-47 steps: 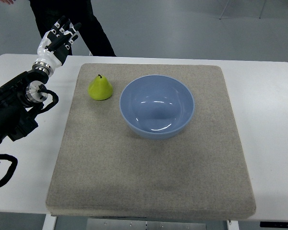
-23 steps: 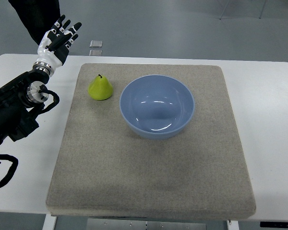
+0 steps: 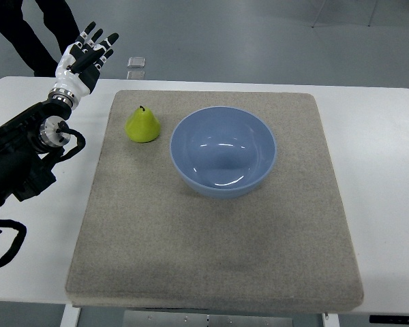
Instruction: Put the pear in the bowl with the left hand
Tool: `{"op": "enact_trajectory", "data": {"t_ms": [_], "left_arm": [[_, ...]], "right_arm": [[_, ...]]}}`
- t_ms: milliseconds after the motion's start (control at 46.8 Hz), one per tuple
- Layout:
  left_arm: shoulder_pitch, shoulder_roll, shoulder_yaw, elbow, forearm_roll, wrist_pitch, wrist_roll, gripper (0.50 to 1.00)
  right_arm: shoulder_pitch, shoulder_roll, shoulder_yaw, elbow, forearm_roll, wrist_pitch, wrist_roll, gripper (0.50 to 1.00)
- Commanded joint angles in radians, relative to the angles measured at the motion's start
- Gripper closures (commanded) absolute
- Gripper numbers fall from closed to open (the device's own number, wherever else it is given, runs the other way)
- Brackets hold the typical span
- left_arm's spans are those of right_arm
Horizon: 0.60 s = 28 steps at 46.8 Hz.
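A yellow-green pear (image 3: 142, 125) stands upright on the grey mat (image 3: 211, 259), just left of the light blue bowl (image 3: 223, 150). The bowl holds nothing. My left hand (image 3: 87, 55) is up at the far left, beyond the table's back edge, fingers spread and holding nothing. It sits well up and to the left of the pear, not touching it. My black left arm (image 3: 20, 157) lies over the table's left side. No right arm shows.
The mat lies on a white table (image 3: 382, 170). A person's dark legs (image 3: 27, 27) stand behind the table at the top left. Two small square plates (image 3: 136, 67) lie on the floor behind the table.
The person behind the table has walked left, away from behind my hand. My left hand has drifted slightly right and up; the pear and bowl have not moved.
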Motion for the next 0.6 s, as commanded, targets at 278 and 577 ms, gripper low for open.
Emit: {"op": "enact_trajectory", "data": {"t_ms": [278, 577], "left_arm": [[0.034, 0.003, 0.001, -0.006, 0.001, 0.0, 0.001, 0.508], [0.041, 0.011, 0.006, -0.029, 0.004, -0.04, 0.016, 0.51]], "right_arm": [[0.0, 0.0, 0.001, 0.0, -0.001, 0.0, 0.0, 0.576], [0.0, 0.0, 0.001, 0.0, -0.001, 0.0, 0.0, 0.576]]}}
